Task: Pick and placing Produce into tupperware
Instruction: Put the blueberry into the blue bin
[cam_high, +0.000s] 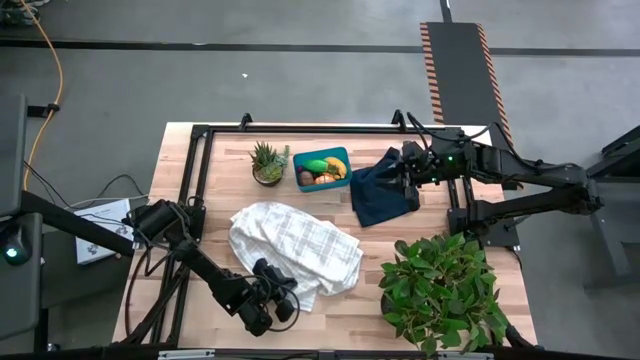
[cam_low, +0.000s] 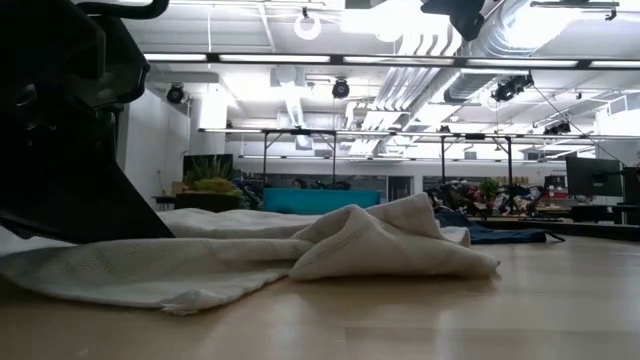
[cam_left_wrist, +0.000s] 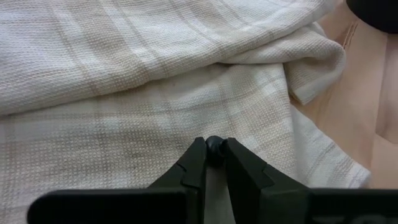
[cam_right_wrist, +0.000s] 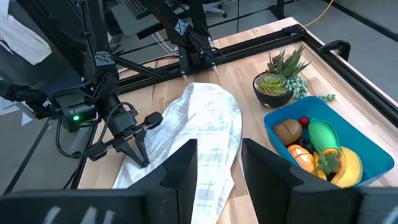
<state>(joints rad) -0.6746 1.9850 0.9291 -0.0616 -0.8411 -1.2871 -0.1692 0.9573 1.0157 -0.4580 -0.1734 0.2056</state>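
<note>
Down at the lower left of the high view, the left gripper (cam_high: 283, 300) sits at the lower edge of the white checked towel (cam_high: 297, 246), which lies crumpled across the middle of the wooden table (cam_high: 180, 190). From the left wrist view its two dark fingers (cam_left_wrist: 194, 167) are drawn almost together on the towel's weave, with a small dark nub (cam_left_wrist: 214, 147) between their tips; whether any cloth is actually pinched there I cannot tell.

The right gripper (cam_high: 396, 172) is at the upper right of the high view, over the dark navy cloth (cam_high: 383, 192). In the right wrist view its fingers (cam_right_wrist: 181, 165) stand apart with nothing between them (the towel shows through the gap).

The tupperware (cam_high: 322, 169), a teal-blue box, stands in the upper middle of the high view, just right of the small spiky potted plant (cam_high: 267, 162) and left of the navy cloth. The produce (cam_high: 327, 169) lies inside it: the right wrist view shows a yellow banana (cam_right_wrist: 347, 168), a green piece (cam_right_wrist: 322, 134), an orange piece (cam_right_wrist: 303, 158), a brown piece (cam_right_wrist: 288, 131) and a small red berry (cam_right_wrist: 303, 121), all packed together in the box.

A big leafy green plant (cam_high: 441, 290) fills the lower right of the high view.
</note>
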